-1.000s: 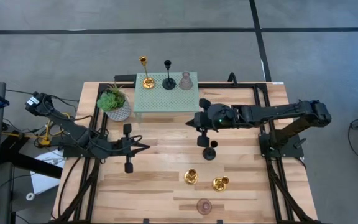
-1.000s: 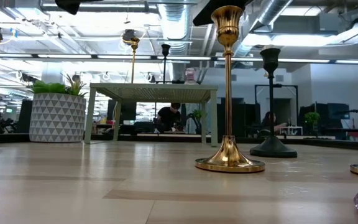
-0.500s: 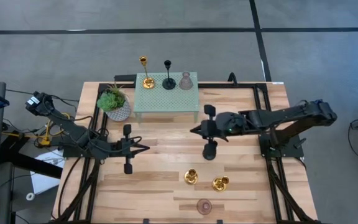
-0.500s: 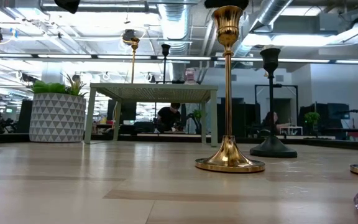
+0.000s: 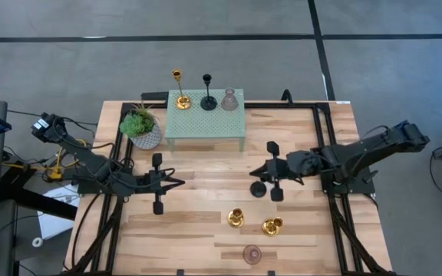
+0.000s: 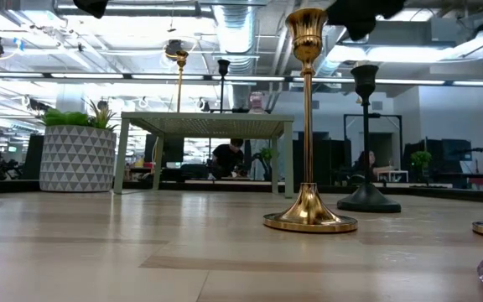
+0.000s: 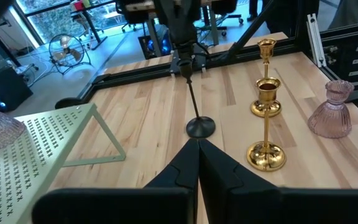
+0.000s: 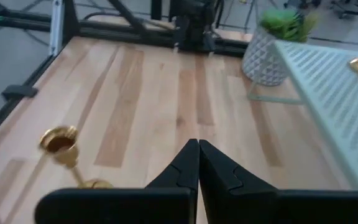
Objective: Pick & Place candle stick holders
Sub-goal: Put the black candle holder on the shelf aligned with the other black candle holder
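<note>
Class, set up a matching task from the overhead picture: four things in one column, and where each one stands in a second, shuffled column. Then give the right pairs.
Things
1. potted plant
2. pink holder nearest the table's front edge
3. black holder between a gold one and a pink one
4. left hand

Places
A. on the green perforated stand
B. on the bare wood, beside the stand's left end
C. alone on the wood, in front of the two gold holders
D. over the wood, in front of the plant and the stand

Pairs: 1-B, 2-C, 3-A, 4-D
</note>
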`<state>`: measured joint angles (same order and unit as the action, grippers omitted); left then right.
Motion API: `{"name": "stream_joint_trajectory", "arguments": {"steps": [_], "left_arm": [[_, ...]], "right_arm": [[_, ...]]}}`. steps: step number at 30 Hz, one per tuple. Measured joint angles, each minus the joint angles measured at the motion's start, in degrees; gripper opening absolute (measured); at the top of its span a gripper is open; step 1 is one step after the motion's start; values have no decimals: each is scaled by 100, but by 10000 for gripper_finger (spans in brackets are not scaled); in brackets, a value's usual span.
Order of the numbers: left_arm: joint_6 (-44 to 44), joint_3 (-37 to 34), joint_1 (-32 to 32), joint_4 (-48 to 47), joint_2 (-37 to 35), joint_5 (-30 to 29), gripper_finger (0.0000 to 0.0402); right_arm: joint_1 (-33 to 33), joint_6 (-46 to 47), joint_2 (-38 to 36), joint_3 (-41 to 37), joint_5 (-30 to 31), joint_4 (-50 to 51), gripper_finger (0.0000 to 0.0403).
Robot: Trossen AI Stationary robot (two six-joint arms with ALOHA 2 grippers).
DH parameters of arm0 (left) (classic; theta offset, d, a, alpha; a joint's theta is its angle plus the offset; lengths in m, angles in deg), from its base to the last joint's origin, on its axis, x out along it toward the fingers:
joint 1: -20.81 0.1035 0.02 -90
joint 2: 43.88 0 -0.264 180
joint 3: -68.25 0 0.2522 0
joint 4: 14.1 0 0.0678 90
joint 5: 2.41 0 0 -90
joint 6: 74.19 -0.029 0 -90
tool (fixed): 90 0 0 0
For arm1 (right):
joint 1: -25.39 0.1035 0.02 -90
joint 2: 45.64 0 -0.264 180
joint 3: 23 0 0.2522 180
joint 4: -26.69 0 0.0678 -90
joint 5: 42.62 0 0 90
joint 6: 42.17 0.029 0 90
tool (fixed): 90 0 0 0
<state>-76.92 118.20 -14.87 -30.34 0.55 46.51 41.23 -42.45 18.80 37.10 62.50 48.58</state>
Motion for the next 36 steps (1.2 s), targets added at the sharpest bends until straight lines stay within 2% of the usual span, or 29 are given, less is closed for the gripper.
{"name": "stream_joint_trajectory", "arguments": {"steps": [11, 21, 29, 36], "left_arm": [[5, 0, 0, 0, 0, 0, 13], [3, 0, 2, 29, 0, 0, 14], [3, 0, 2, 28, 0, 0, 14], [3, 0, 2, 26, 0, 0, 14]], "right_arm": [[629, 36, -356, -196, 2, -233, 0], [1125, 141, -531, -196, 80, 265, 0], [1541, 1374, -526, -194, 1146, 1187, 0], [1842, 2520, -526, -194, 1696, 1964, 0]]}}
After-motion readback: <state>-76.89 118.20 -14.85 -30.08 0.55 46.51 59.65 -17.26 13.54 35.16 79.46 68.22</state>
